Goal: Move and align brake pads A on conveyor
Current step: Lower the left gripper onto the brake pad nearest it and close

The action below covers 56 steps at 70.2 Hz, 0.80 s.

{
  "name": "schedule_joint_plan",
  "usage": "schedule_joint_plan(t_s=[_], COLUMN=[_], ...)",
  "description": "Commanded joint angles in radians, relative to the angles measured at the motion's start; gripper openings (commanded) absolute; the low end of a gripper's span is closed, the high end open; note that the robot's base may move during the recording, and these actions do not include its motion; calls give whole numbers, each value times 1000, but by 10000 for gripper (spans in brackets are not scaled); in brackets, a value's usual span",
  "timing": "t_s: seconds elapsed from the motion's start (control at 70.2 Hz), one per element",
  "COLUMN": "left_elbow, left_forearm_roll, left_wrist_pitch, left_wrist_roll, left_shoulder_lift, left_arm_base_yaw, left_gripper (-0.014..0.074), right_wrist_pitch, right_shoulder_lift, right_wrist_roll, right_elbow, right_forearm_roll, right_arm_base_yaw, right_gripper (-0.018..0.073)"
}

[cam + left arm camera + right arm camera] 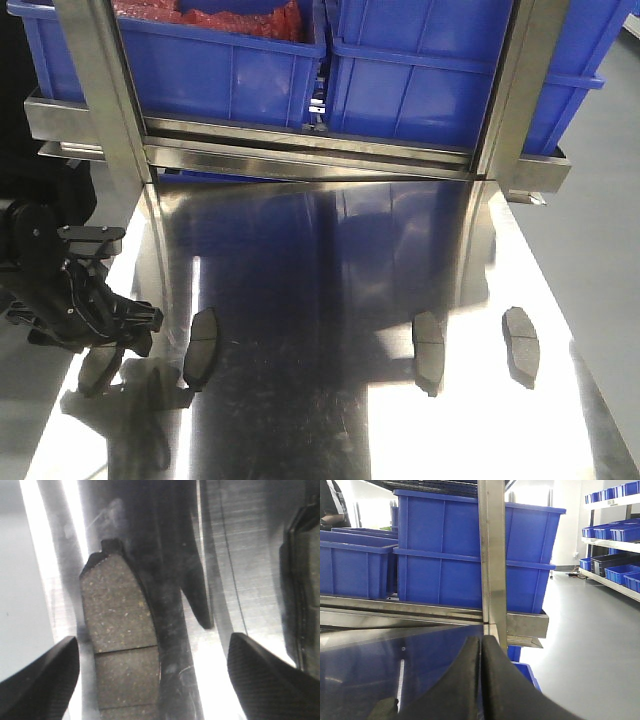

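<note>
Okay, biggest first: the steel conveyor [330, 260] fills the front view. All four brake pads A [429, 350] lie flat on it in a loose row across the near half. All are on the conveyor, but not yet aligned, so we judge the task is at an early step.

Behind the conveyor, blue bins [400, 80] sit on a steel rack [300, 150], and they are no part of this job.

The left arm [50, 280] is low at the conveyor's left edge. The left end effector [152, 642] is spread apart, one fingertip [40, 680] on each side of the far-left pad [120, 630]. That pad lies friction face up with its groove showing and its long axis running between the fingers. We read this as lined up to pinch it across the narrow width. We see no contact, so nothing is gripped.

The neighbour pad [302, 580] lies just beside the other finger, outside the gap. Closing or lifting carelessly could nudge it.

The right end effector [481, 680] has its fingers pressed together with nothing between them. It is held up facing the bins, likely parked out of the left arm's way.

The two right-hand pads [521, 345] lie near each other, well apart from the left arm, each a bit skewed, so they are not aligned.
</note>
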Motion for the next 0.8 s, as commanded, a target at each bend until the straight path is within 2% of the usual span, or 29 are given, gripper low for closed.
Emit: schedule_joint_plan(t_s=[0.0, 0.214, 0.542, 0.784], left_elbow=[-29, -29, -29, -29], left_forearm_roll=[-5, 2, 0, 1], left_wrist_pitch=[-23, -27, -28, -21], left_wrist_roll=[-15, -87, -117, -117], left_shoulder_lift=[-26, 0, 20, 45], left_arm_base_yaw=[-4, -4, -5, -5], left_gripper=[593, 593, 593, 556], right_wrist_pitch=[-71, -71, -71, -71], right_shoulder_lift=[-8, -8, -8, -8], right_wrist_roll=[-3, -3, -3, -3], right_elbow=[5, 5, 5, 5], right_forearm_roll=[-10, -10, -10, -10], right_arm_base_yaw=[-2, -2, -2, -2], right_gripper=[-9, -9, -9, -9])
